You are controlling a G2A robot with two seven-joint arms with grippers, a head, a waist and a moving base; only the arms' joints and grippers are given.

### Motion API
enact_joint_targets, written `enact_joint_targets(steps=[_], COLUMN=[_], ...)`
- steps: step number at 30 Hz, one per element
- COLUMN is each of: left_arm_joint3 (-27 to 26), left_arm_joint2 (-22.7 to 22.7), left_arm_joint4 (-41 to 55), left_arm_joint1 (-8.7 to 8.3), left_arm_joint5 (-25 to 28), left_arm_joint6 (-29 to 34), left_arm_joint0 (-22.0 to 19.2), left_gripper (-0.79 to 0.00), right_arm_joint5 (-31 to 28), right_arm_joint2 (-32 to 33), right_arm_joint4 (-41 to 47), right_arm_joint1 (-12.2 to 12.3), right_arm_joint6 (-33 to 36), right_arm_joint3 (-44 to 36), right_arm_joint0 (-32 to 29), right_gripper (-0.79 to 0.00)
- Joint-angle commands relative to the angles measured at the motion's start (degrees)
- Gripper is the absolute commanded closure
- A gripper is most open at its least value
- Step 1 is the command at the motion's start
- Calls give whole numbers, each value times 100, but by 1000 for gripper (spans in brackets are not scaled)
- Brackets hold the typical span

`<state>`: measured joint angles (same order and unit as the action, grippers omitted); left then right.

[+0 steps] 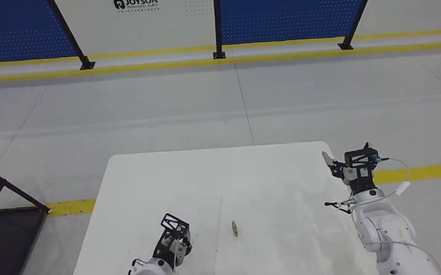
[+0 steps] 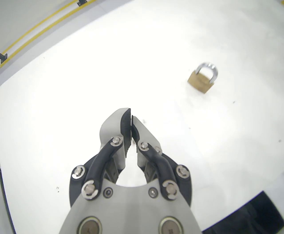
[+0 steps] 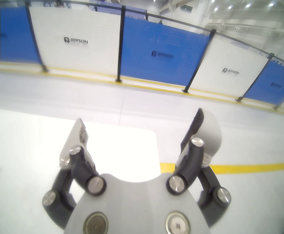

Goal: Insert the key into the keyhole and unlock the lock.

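Left hand (image 2: 131, 117) pinched shut low over the counter (image 2: 66, 88), pads touching at the tips, nothing visible between them; no telling whether anything as thin as a key is nipped in there. Lock (image 2: 202, 80) standing upright on the bare counter: brass body, silver shackle seated in the body, so by the look of it locked. Keyhole face turned away, not readable. Placed near the left hand, off to the side nearer the other arm, clear of the fingers and untouched. Farther out, right hand (image 3: 142, 124) spread wide and empty, hanging above the far corner of the counter, well apart from the lock and aimed out past the edge. Beyond that, grey floor with a yellow line (image 3: 221, 167) and blue and white barrier panels (image 3: 164, 55). Judged as the very start: nothing gripped for certain, nothing inserted, lock not yet steadied. Next move likely calls for one hand to pin or lift the brass body so the keyhole faces outward, and the other to bring the key in line with it, blade straight, before any turn.
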<state>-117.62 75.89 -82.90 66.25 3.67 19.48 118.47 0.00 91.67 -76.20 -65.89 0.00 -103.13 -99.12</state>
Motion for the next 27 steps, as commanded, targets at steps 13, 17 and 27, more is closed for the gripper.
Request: enact_joint_targets(steps=[13, 17, 27], left_arm_joint3=[1111, 1652, 2110], left_arm_joint2=[1215, 1187, 990], left_arm_joint4=[1655, 2232, 3449], left_arm_joint1=[-253, -291, -444], left_arm_joint5=[4108, 5012, 5433], left_arm_joint6=[-3241, -3335, -2922], left_arm_joint0=[0, -370, -831], left_gripper=[0, 0, 0], right_arm_joint5=[0, -191, -692], right_arm_joint2=[0, -138, -1458], right_arm_joint4=[0, -144, -1771], right_arm_joint1=[0, 1, -31], right_arm_joint6=[0, 70, -71], right_arm_joint3=[0, 13, -417], right_arm_joint0=[0, -49, -846], right_gripper=[-785, -785, -785])
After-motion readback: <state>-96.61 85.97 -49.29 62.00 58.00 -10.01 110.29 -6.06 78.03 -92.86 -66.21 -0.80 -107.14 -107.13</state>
